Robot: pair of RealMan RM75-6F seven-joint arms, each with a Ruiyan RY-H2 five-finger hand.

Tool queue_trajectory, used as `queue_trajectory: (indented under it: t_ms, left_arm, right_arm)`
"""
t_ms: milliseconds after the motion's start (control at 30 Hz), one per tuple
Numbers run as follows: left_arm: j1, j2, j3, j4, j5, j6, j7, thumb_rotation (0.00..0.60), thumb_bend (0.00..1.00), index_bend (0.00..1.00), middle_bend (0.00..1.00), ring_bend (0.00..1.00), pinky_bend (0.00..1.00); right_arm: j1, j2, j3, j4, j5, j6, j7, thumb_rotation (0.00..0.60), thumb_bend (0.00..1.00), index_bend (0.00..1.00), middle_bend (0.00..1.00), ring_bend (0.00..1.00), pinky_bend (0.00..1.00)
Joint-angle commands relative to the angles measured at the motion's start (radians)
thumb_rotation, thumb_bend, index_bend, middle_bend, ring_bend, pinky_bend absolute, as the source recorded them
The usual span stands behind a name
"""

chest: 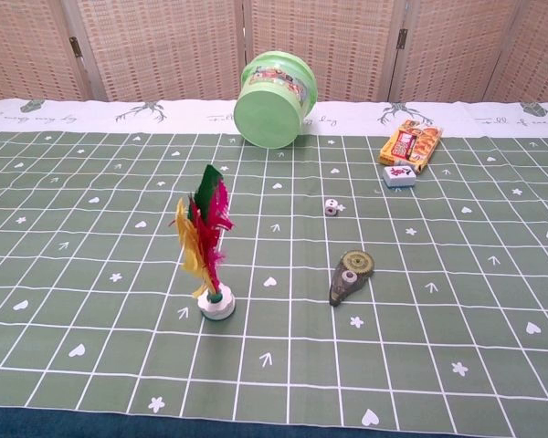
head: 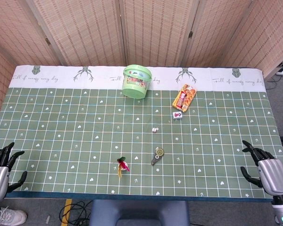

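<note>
The surface (head: 61, 117) wears a sage-green cloth crossed by a white grid, sprinkled with small white hearts, stars and arrows; its far edge is a white band printed with dark antlers and script. The bucket (head: 137, 81) is pale green with a colourful printed label round its side. The shuttlecock (chest: 208, 239) carries red, yellow and dark green feathers above a white base. The correction tape (chest: 350, 276) is olive-grey with lighter wheels. The snack packet (head: 184, 97) is orange and red. The small box (head: 177, 115) is white with red marks, the die (head: 154, 129) white. Each robot hand, left (head: 2, 165) and right (head: 266, 167), is silver with black fingers.
</note>
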Motion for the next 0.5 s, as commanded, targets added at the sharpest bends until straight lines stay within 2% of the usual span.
queue_trajectory:
  t_ms: [33, 500]
  left_arm:
    - [0.000, -0.001, 0.001, 0.001, 0.001, 0.000, 0.000, 0.600, 0.39, 0.24, 0.02, 0.02, 0.09]
    - [0.007, 0.001, 0.004, 0.001, 0.004, 0.009, -0.006, 0.600, 0.39, 0.24, 0.02, 0.02, 0.09]
  right_arm:
    - [-0.002, -0.002, 0.003, 0.002, -0.004, 0.009, 0.002, 0.600, 0.30, 0.12, 0.32, 0.28, 0.38]
    - [-0.002, -0.014, 0.004, 0.008, -0.012, 0.016, 0.003, 0.600, 0.30, 0.12, 0.32, 0.28, 0.38]
